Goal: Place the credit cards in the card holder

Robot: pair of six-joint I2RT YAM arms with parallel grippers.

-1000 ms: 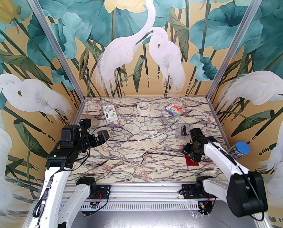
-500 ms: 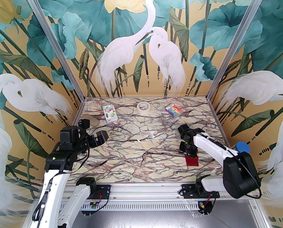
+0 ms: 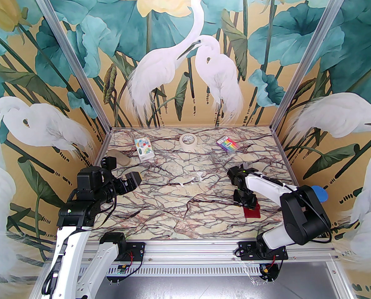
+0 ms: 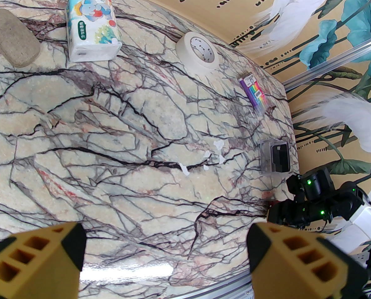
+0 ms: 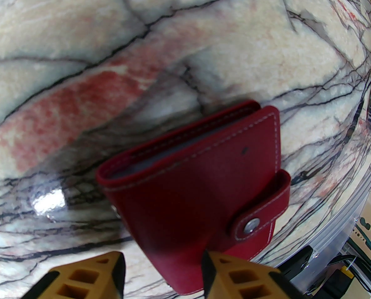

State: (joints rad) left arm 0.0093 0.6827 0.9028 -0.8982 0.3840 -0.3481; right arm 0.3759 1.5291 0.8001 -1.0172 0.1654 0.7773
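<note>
Under both claws spreads the veined marble table, by far the biggest thing from where I stand. The left claw hangs above it with its jaws wide apart and nothing between them. Far ahead of that claw and off to its left lies a white tissue pack printed with a cartoon, and further left again a tan oblong block. Ahead of it, a little to the right, a roll of pale tape lies flat.

The right claw points down at the card holder, dark red, folded, its snap tab buttoned, lying flat on the marble. The jaws stand partly apart, one on either side of the holder's nearest end; whether the fingers press on the leather I cannot tell.

Out to the left claw's right a clear plastic box has something dark inside that I cannot make out. Beyond that box lies a rainbow-striped packet.
</note>
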